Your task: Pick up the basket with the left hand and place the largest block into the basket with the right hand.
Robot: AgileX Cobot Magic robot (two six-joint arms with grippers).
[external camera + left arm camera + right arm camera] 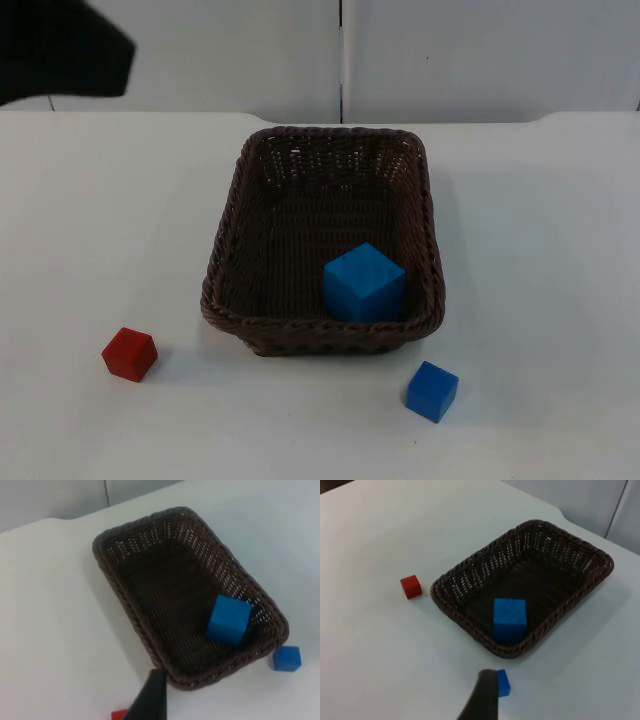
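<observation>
Blue block (364,283) inside wicker basket (228,230)

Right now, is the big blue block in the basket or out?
In: the large blue block rests on the floor of the basket, inside its rim.

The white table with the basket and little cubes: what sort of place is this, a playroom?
More likely a robot test bench. A bare white table ends at a grey partition wall, and the props are simple: a brown woven basket holding a large blue block, with a small blue block and a red block outside it.
</observation>
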